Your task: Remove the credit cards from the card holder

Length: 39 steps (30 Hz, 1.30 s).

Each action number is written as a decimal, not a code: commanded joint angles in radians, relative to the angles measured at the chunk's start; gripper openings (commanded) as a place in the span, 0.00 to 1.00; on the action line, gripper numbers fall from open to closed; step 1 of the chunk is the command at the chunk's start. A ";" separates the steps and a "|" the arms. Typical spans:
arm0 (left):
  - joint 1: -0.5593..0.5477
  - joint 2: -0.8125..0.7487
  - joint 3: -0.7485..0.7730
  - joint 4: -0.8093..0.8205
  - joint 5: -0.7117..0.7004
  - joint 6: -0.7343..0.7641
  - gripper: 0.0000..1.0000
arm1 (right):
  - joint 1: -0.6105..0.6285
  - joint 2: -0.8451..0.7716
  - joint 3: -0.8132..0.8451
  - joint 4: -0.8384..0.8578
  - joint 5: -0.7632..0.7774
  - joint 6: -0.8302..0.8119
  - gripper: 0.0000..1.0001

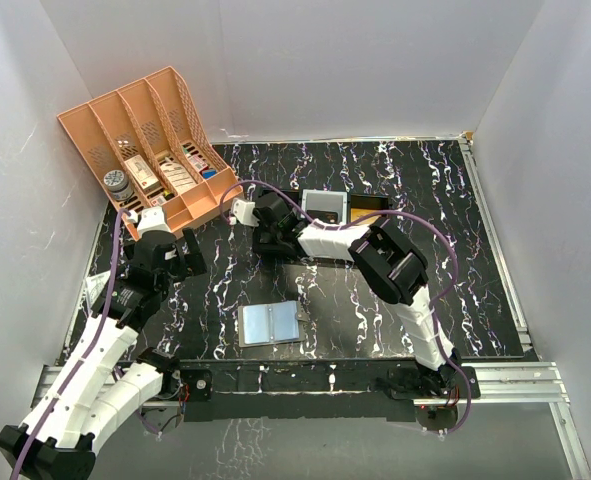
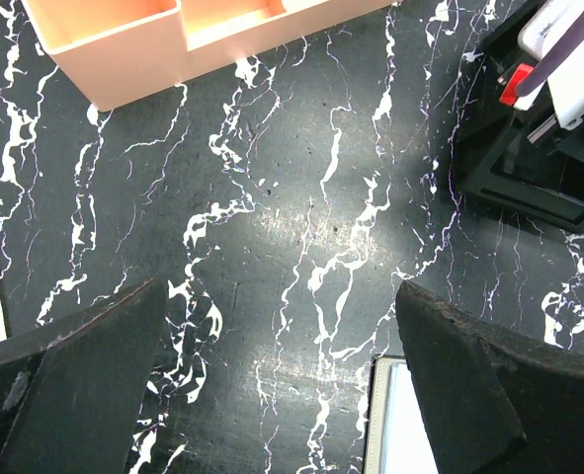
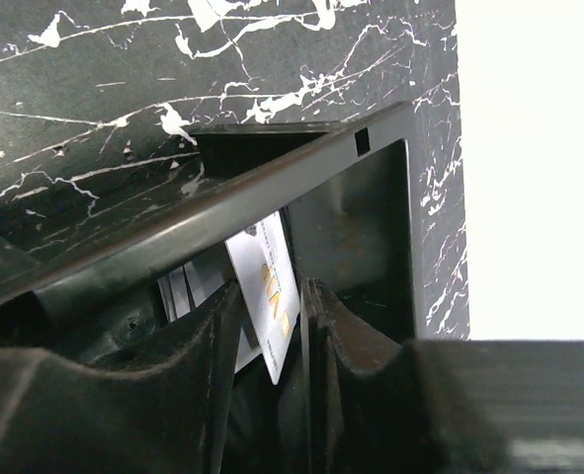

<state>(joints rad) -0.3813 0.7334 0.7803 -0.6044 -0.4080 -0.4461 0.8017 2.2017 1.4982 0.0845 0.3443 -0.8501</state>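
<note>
From above, the card holder (image 1: 272, 323) is lying open on the table (image 1: 475, 300), well apart from the black tray (image 1: 371, 204). In the left wrist view, the left pincer (image 2: 282, 395) is hanging wide open above the table, gripping nothing, with the card holder's corner beside one finger. In the right wrist view, the right pincer (image 3: 272, 296) is partly open around a white credit card (image 3: 264, 272), its gap narrow, beside the tray's wall.

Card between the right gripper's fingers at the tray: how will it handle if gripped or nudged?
The credit card looks thin and flat: probably light and fairly stiff, flexing a little. Its glossy face may slip in the right gripper; it sits tilted there. Released into the black tray, it should lie flat, not roll.
</note>
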 commanded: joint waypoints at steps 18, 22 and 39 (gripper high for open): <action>0.005 0.015 0.001 -0.004 0.001 0.009 0.99 | -0.016 -0.232 0.018 -0.024 -0.152 0.281 0.53; 0.005 0.011 0.004 -0.009 -0.008 0.005 0.99 | -0.016 -0.363 -0.042 -0.028 -0.197 0.551 0.68; 0.005 -0.006 0.013 -0.048 -0.096 -0.035 0.99 | 0.251 -0.673 -0.445 -0.394 -0.082 1.648 0.76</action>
<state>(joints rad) -0.3813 0.7364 0.7803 -0.6239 -0.4530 -0.4656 0.9138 1.5402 1.0950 -0.2302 0.1299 0.5911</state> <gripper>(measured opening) 0.985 0.763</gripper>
